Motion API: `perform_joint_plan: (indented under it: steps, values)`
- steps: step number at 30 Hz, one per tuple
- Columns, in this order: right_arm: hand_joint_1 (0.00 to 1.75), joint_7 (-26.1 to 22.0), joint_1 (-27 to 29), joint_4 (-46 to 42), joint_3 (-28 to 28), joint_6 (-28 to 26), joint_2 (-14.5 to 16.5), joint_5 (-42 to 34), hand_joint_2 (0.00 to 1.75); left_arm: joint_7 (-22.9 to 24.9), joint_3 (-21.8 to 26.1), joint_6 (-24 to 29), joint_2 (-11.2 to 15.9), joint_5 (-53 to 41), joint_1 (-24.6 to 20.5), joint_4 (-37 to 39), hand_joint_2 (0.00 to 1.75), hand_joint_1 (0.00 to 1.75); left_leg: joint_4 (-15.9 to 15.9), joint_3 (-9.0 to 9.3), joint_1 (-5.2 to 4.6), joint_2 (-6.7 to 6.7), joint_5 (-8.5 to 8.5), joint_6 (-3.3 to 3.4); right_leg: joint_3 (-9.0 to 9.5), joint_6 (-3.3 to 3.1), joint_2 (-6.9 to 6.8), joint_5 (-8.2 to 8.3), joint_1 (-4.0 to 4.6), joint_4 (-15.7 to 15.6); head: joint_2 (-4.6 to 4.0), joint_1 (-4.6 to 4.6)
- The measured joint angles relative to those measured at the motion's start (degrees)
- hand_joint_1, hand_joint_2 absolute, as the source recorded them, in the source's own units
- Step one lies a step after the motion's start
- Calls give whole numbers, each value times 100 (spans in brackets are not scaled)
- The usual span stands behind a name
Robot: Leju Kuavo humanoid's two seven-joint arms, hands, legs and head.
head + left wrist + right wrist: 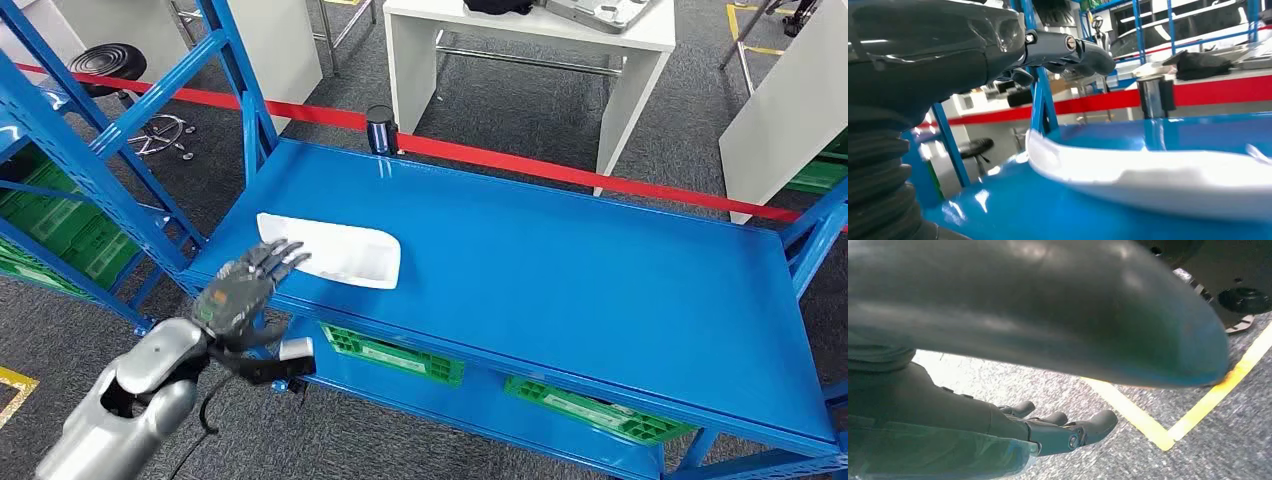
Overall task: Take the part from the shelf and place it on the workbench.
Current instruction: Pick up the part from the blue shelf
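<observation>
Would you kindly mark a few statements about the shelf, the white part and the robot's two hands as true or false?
1. The white part lies on the blue shelf. True.
2. The left hand has lifted the part clear of the shelf. False: the part rests on the shelf, the fingers spread by its near end.
3. The right hand hangs over grey carpet with a yellow line. True.
4. The right hand holds a part. False: it holds nothing.
5. Green crates sit on the level below. True.
</observation>
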Motion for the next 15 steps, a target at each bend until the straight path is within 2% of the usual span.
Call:
perform_joint_plan:
  steps: [2,3,5,6,7,8,10,11,12,13,15]
  values:
    - [0,1,-5,-9,8,7,-20,13,0,42,-22,3,9,-38,-172,143,175,0,180,-80,11,21,-115,-39,12,-28,1,1,-14,-5,-1,-10]
    - [0,1,-10,-17,18,16,-34,22,0,82,-43,6,17,-74,-329,280,175,0,443,-205,24,37,-256,-74,21,-50,2,1,-26,-10,0,-15]
    - [0,1,-17,-24,34,45,-58,31,0,168,-76,22,21,-156,-551,501,175,0,1218,-585,45,57,-585,-123,27,-78,7,-8,-19,-9,-1,-22]
    - [0,2,-18,-26,40,62,-65,32,0,206,-92,27,21,-200,-623,598,175,0,1540,-763,52,60,-674,-132,30,-81,13,-12,-15,-9,-1,-22]
    - [0,3,-17,-26,43,76,-71,31,0,238,-109,30,19,-244,-680,681,175,0,1667,-855,57,61,-652,-129,37,-86,21,-18,-11,-8,-1,-22]
    - [0,4,-17,-27,45,85,-75,27,0,257,-123,29,15,-280,-740,755,175,0,1555,-832,57,62,-516,-113,49,-89,30,-24,-4,-8,-1,-22]
    - [0,5,-18,-32,46,90,-77,19,0,274,-147,22,0,-343,-899,887,175,0,815,-524,39,60,-80,-32,82,-90,43,-40,9,-10,-1,-21]
    - [0,7,-19,-38,46,91,-74,15,0,276,-161,16,-11,-366,-992,953,175,0,449,-350,21,60,68,20,85,-82,47,-47,24,-11,-1,-15]
    - [0,8,-20,-44,47,95,-75,14,0,275,-175,2,-25,-386,-1083,1022,175,0,193,-226,-3,60,141,67,77,-67,49,-50,27,-13,-1,-12]
    - [0,9,-19,-48,48,102,-76,15,0,270,-190,-12,-43,-400,-1157,1093,175,0,70,-166,-26,61,146,100,64,-51,50,-47,23,-17,0,-7]
    - [0,15,-16,-56,54,125,-84,26,0,246,-217,-34,-83,-415,-1257,1228,175,0,-6,-129,-51,62,134,127,59,8,49,-34,19,-46,1,-8]
